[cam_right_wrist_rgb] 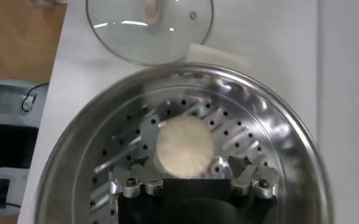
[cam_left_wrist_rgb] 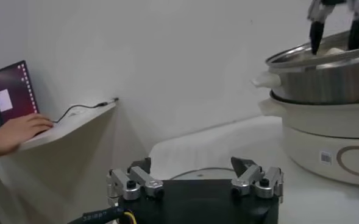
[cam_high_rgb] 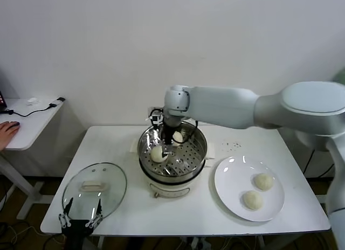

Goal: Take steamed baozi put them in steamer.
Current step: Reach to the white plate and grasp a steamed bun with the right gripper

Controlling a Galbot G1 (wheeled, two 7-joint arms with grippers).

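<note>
- Right gripper (cam_right_wrist_rgb: 194,178) hung inside the steamer (cam_high_rgb: 198,153), jaws spread, straddling a baozi (cam_right_wrist_rgb: 184,146).
- Risk I noted: lifting crookedly could nudge it against the second bun (cam_high_rgb: 157,153).
- Left gripper (cam_left_wrist_rgb: 195,182) parked low, jaws spread.

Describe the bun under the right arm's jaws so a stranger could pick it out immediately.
Find the steamer, the shiny steel pot in the middle of the white table. Two steamed baozi lie on its perforated floor; take the one toward the front, directly beneath the right gripper with its jaws open. The other bun lies nearer the back wall, and two more sit on the white plate.
</note>
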